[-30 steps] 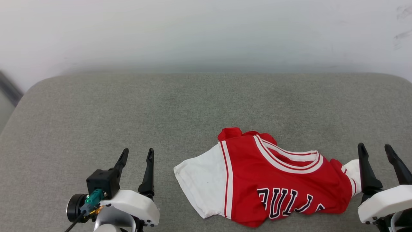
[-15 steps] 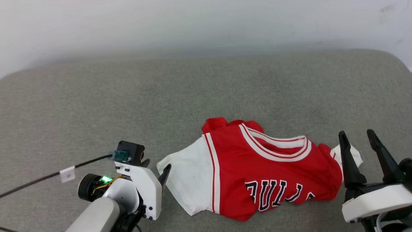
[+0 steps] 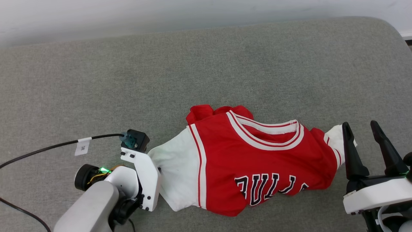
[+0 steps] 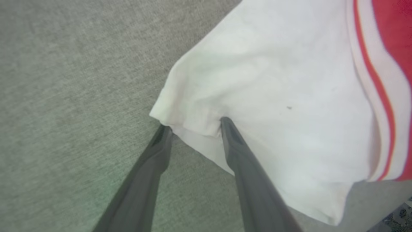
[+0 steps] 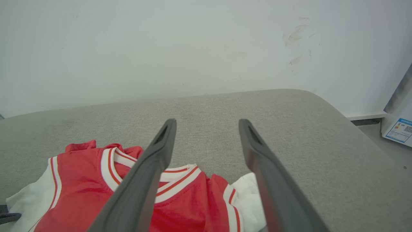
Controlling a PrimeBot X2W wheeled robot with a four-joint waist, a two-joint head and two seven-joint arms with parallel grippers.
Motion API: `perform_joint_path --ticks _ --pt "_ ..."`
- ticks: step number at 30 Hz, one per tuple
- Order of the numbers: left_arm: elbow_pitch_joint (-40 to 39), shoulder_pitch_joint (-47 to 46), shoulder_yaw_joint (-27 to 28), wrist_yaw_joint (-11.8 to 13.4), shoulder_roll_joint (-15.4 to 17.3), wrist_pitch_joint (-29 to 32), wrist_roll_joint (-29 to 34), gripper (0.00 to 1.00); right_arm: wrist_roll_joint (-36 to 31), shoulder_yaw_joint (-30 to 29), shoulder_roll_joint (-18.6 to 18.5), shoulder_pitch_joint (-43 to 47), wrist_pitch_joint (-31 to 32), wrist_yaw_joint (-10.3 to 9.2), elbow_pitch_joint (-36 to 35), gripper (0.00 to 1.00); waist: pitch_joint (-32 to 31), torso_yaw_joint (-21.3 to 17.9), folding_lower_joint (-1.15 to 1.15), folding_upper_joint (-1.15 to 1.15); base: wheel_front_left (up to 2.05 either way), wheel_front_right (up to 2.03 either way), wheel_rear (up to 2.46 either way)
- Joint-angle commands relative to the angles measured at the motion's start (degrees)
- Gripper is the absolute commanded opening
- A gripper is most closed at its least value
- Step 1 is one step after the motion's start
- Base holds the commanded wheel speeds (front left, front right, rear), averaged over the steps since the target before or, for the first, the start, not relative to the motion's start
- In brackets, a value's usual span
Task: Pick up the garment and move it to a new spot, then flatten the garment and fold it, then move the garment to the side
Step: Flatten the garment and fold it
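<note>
Cushion, grey and wide, carries the garment crumpled at its near middle; right gripper hangs spread beside one white sleeve; left gripper, jaws parted, straddles the other sleeve's hem corner

One garment, red with two white sleeves, on one grey cushion. Two grippers are counted, one left gripper and one right gripper, each with two long dark fingers, four in all. One black cable carries one white tag. One green light glows at the left wrist. One printed label sits at the right wrist view's edge.
</note>
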Motion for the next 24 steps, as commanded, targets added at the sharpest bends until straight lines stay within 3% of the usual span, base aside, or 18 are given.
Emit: perform_joint_path --ticks 1,10,16,20,24 --pt "1.8 2.6 -1.2 0.4 -1.8 -0.4 -0.2 0.00 0.3 -0.2 0.2 -0.4 -0.4 -0.04 0.2 1.00 -0.1 0.1 0.00 0.00 0.00 0.00 0.00" --pt "-3.3 4.5 5.6 6.0 -0.9 -13.6 1.0 0.00 4.0 -3.1 -0.4 0.8 4.3 -0.04 0.2 1.00 -2.7 2.5 0.00 0.00 0.00 0.00 0.00" --pt "-10.2 7.4 8.7 9.6 0.9 -18.6 2.2 0.00 9.6 -8.3 -4.2 0.5 16.8 -0.04 5.4 1.00 -3.5 3.9 0.00 0.00 0.00 0.00 0.00" --pt "-14.9 8.0 8.9 10.9 1.4 -19.4 3.2 0.00 12.6 -10.9 -8.1 -1.5 27.8 -0.03 11.2 1.00 -2.6 5.4 0.00 0.00 0.00 0.00 0.00" --pt "-18.1 7.4 8.2 11.5 1.3 -19.1 4.0 0.00 15.0 -11.6 -10.7 -4.7 35.0 -0.03 15.2 1.00 -1.0 6.7 0.00 0.00 0.00 0.00 0.00"
